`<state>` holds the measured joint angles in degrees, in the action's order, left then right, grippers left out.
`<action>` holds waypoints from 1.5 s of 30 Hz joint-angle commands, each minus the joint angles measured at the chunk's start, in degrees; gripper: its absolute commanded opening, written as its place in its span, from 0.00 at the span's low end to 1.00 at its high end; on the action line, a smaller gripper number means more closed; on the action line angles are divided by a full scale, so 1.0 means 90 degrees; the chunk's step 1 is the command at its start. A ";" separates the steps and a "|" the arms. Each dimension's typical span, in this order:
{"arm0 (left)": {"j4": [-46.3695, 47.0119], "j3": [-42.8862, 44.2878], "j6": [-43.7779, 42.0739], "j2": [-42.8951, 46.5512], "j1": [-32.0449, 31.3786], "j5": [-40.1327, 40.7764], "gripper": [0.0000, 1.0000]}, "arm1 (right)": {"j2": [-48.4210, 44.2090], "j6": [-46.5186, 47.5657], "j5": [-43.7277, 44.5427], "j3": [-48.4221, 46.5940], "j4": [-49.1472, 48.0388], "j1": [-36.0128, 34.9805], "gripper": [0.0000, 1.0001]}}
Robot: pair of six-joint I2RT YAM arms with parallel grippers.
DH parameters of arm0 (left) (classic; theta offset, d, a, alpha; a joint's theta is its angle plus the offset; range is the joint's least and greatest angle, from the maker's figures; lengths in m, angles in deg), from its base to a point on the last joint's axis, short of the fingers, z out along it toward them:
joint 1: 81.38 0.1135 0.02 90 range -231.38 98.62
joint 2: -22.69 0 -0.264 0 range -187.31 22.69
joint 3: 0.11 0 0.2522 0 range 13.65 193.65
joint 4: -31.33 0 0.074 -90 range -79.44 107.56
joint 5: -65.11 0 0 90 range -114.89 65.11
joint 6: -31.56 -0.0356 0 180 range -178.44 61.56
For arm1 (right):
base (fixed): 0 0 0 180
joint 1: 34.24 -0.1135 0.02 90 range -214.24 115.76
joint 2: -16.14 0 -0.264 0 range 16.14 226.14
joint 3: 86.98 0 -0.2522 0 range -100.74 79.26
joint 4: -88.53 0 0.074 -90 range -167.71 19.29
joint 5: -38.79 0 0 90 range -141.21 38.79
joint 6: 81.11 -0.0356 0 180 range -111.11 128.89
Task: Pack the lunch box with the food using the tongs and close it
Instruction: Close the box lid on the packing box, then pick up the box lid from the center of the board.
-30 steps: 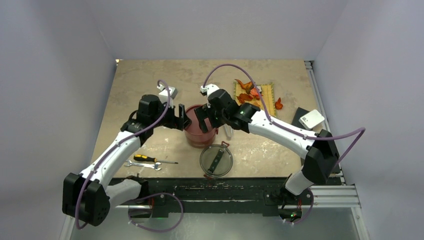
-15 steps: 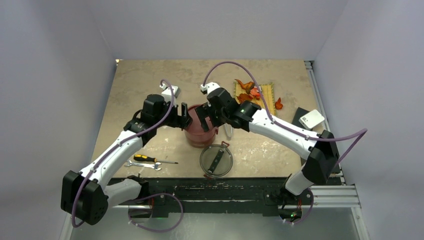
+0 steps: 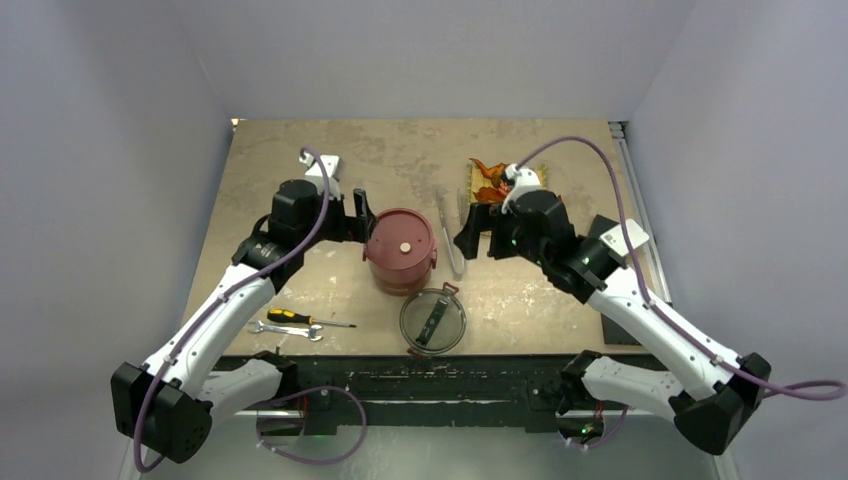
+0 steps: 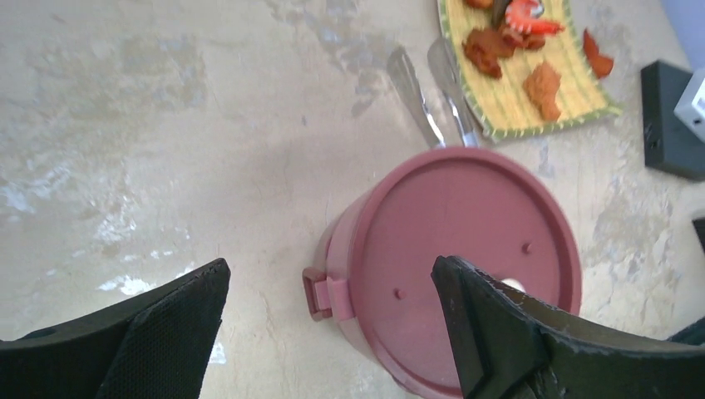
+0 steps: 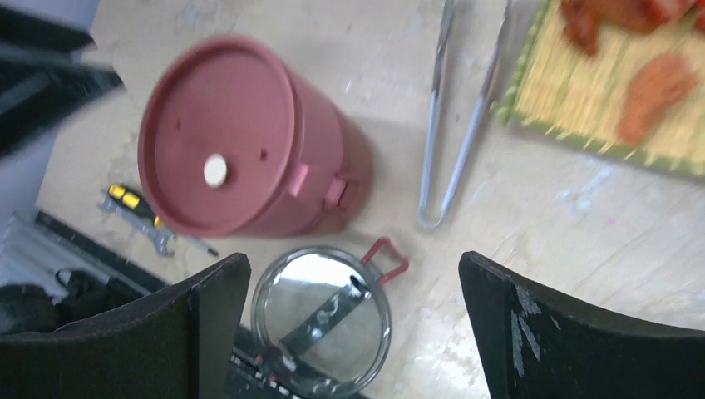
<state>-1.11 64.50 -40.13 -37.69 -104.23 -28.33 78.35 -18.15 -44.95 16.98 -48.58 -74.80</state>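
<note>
The dusty-red lunch box stands mid-table with a flat red lid on it; a small white disc lies on that lid. It also shows in both wrist views. The dark see-through top lid lies on the table in front of the lunch box. The silver tongs lie just right of the lunch box. Orange and red food rests on the yellow mat. My left gripper is open at the lunch box's left side handle. My right gripper hangs open and empty right of the tongs.
A black-and-yellow screwdriver and a small wrench lie at the front left. A black block carrying a white device sits at the right edge, beyond the mat.
The right gripper has drawn back from the lunch box, whose lidded top is now uncovered. The right arm swung far to the right, toward the mat. The left gripper moved a little left.
</note>
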 commanded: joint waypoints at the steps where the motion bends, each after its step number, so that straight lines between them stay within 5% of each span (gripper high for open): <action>1: 0.0127 0.0547 0.0127 0.0071 0.0075 0.0489 0.95 | -0.0467 -0.0644 -0.0921 0.1124 -0.0812 0.0073 0.99; 9: 0.0737 0.0382 -0.0436 -0.0259 0.0225 0.1329 0.95 | -0.0727 -0.1329 -0.2803 0.3071 -0.2325 0.0664 0.98; 17: 0.1155 -0.0206 -0.0279 0.0004 0.0752 0.0776 0.95 | -0.0746 -0.1845 -0.4567 0.4688 -0.3621 0.1631 0.85; 28: 0.1104 -0.0150 -0.0229 -0.0198 0.0782 0.0466 0.94 | -0.0311 -0.2585 -0.4747 0.5670 -0.4935 0.1664 0.80; 37: 0.1089 -0.0138 -0.0232 -0.0146 0.0791 0.0412 0.94 | 0.0791 -0.2668 -0.5217 0.5689 -0.6337 0.1655 0.67; 45: 0.1070 -0.0141 -0.0254 -0.0181 0.0800 0.0412 0.94 | 0.1630 -0.2673 -0.5781 0.5554 -0.7253 0.1655 0.66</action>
<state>6.38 62.60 -41.99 -39.46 -97.50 -24.09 90.70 -41.80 -92.84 68.14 -106.39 -60.00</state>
